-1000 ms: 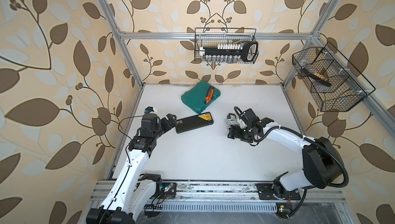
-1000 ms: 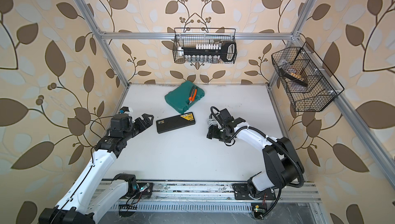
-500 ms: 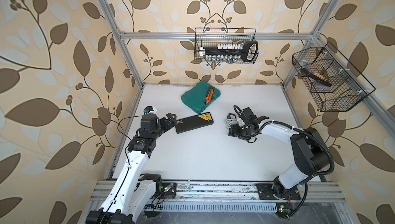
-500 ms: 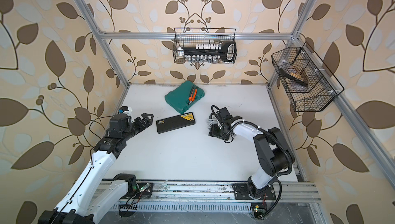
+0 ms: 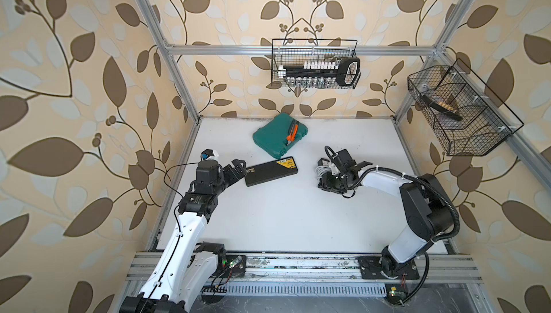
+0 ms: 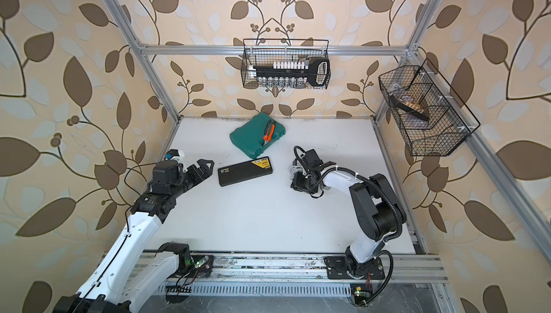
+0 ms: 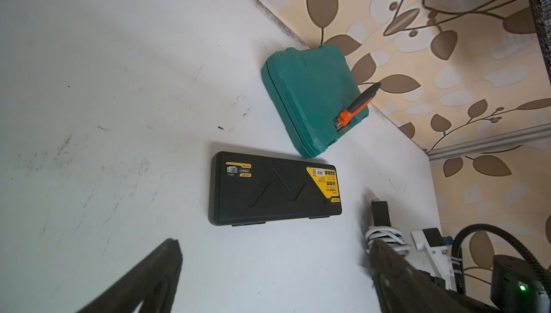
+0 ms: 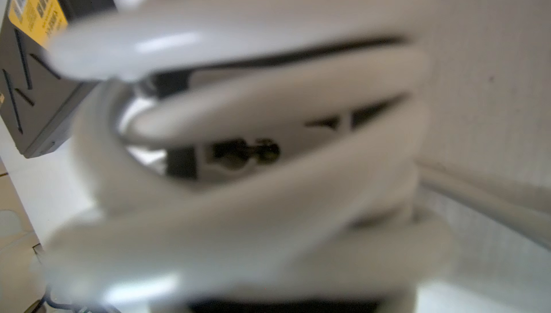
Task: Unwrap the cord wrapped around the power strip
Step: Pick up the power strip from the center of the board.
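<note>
The power strip [image 5: 323,163], a small black bar, lies right of the table's middle in both top views, with the light-grey cord [image 5: 320,172] coiled round it. My right gripper [image 5: 329,180] is down on the near end of this bundle and closing on it; its fingers are hidden. In the right wrist view the blurred cord coils [image 8: 238,43] fill the picture, and a white socket face of the power strip [image 8: 232,159] shows between them. My left gripper [image 5: 238,166] hovers open and empty at the far left. In the left wrist view the power strip [image 7: 380,213] and cord [image 7: 383,235] show beside one fingertip [image 7: 384,254].
A long black case with a yellow label [image 5: 271,171] lies between the two grippers, just right of the left one. Behind it a green case [image 5: 280,140] carries orange-handled pliers [image 5: 290,135]. Wire baskets hang on the back wall [image 5: 316,67] and right wall [image 5: 459,111].
My right gripper is closing from wide open onto the wrapped bundle, and its arm has folded in closer over it. The left arm has not moved.
</note>
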Action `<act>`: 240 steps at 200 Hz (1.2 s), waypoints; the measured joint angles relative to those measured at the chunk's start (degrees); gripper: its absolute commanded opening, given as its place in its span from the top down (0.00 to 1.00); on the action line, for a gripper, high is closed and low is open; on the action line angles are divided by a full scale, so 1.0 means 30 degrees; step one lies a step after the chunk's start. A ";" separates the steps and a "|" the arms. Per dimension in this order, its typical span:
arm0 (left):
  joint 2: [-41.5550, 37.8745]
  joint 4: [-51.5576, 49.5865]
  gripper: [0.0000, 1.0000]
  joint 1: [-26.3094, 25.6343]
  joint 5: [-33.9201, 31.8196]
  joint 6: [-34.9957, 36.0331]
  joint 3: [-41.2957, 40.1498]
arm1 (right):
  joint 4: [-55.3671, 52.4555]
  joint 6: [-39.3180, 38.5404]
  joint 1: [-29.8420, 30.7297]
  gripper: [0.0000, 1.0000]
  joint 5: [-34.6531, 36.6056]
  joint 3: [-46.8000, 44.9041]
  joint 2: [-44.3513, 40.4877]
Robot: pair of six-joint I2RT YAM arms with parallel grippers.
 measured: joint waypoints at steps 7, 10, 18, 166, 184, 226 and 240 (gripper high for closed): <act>0.0000 -0.0015 0.01 0.0000 0.0000 0.0015 0.0000 | 0.0036 0.0000 0.0000 0.58 -0.0007 0.0000 0.0000; 0.0000 -0.0029 0.01 0.0000 0.0000 0.0022 0.0000 | 0.0073 0.0087 0.0000 0.59 -0.0015 0.0000 0.0000; 0.0000 -0.0036 0.01 0.0000 0.0000 0.0036 0.0000 | 0.0102 0.0058 -0.0007 0.64 0.0000 0.0000 0.0000; -0.0357 0.0146 0.07 -0.0124 0.1056 0.2127 0.0007 | 0.1880 -0.5493 0.0641 1.00 -0.0605 -0.2266 -0.7570; -0.0357 0.0831 0.09 -0.0488 0.2215 0.2892 0.0044 | 0.0736 -0.6834 0.0678 1.00 -0.1217 -0.1355 -0.8116; -0.1137 0.3825 0.06 -0.1705 0.5166 0.5020 0.0044 | -0.2776 -0.9449 0.1078 1.00 -0.2455 0.2783 -0.8349; -0.1457 0.4830 0.05 -0.2448 0.6171 0.5734 0.0051 | -0.3854 -1.0032 0.1341 1.00 -0.2616 0.4167 -0.8364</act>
